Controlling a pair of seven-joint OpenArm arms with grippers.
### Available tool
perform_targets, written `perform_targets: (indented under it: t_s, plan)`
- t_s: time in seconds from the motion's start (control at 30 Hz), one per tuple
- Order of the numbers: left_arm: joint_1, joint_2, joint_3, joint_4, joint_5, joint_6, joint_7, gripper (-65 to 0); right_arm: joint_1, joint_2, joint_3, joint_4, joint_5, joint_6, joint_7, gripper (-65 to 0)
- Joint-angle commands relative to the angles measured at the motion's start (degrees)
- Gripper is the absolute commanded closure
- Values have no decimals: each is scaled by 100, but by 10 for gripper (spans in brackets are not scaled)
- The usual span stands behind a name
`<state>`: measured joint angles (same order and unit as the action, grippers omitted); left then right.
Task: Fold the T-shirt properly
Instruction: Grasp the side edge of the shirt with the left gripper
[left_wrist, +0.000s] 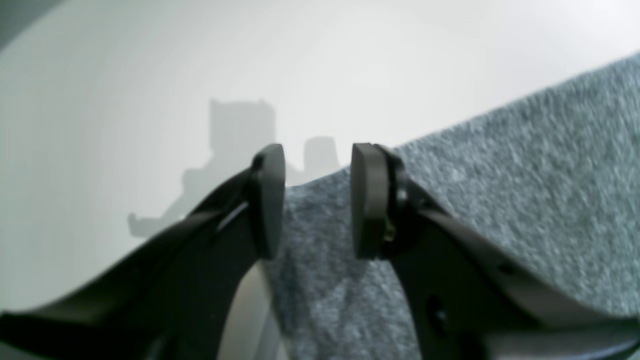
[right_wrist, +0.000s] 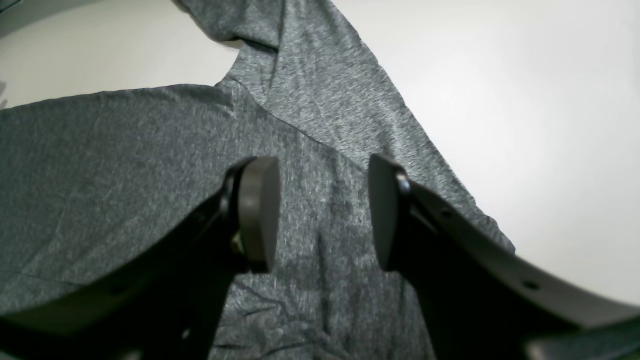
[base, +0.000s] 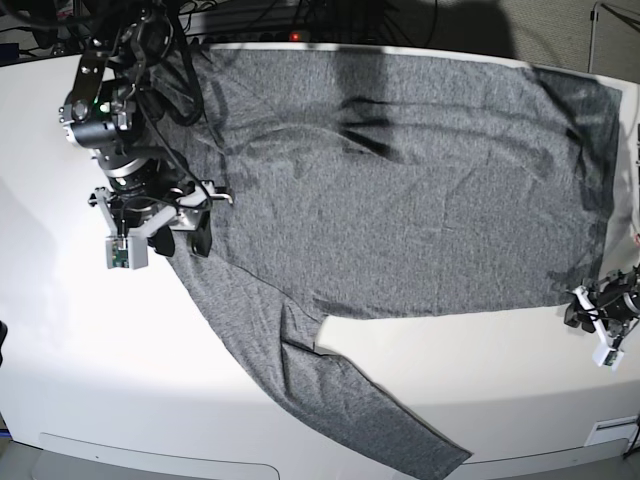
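The heather-grey T-shirt (base: 400, 190) lies spread flat over the white table, one long sleeve (base: 350, 400) trailing toward the front edge. My right gripper (base: 183, 240) hovers at the shirt's left side near the shoulder. In the right wrist view my right gripper (right_wrist: 322, 215) is open, with wrinkled grey fabric (right_wrist: 125, 190) below the gap and the sleeve (right_wrist: 320, 75) running away. My left gripper (base: 578, 308) sits at the shirt's lower right corner. Seen from the left wrist, my left gripper (left_wrist: 317, 200) is open, and the shirt's edge (left_wrist: 500, 190) shows through the gap.
Bare white table (base: 80, 380) lies in front of and to the left of the shirt. Cables and dark equipment (base: 300, 15) line the back edge. The table's front edge (base: 150, 460) runs along the bottom of the base view.
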<state>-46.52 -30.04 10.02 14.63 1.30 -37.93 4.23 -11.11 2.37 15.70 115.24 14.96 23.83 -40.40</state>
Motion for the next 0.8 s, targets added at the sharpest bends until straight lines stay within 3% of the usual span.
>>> perform_targets:
  t_s: [0.0, 0.23, 0.43, 0.6, 0.77]
  plan:
    - [-201, -160, -13, 83, -103, 13, -125, -218, 61, 17, -2, 116, 50, 22, 162, -290]
    - [-186, -269, -13, 83, -175, 13, -144, -218, 63, 17, -2, 116, 52, 22, 181, -290]
    - [118, -219, -13, 83, 393, 17, -1185, -218, 61, 17, 0, 116, 48, 22, 170, -290]
    - [553, -162, -13, 83, 920, 586, -1292, -229, 61, 15, -2, 116, 50, 22, 155, -290]
    - [634, -208, -13, 83, 636, 601, -1333, -285, 61, 17, -2, 116, 52, 22, 155, -290]
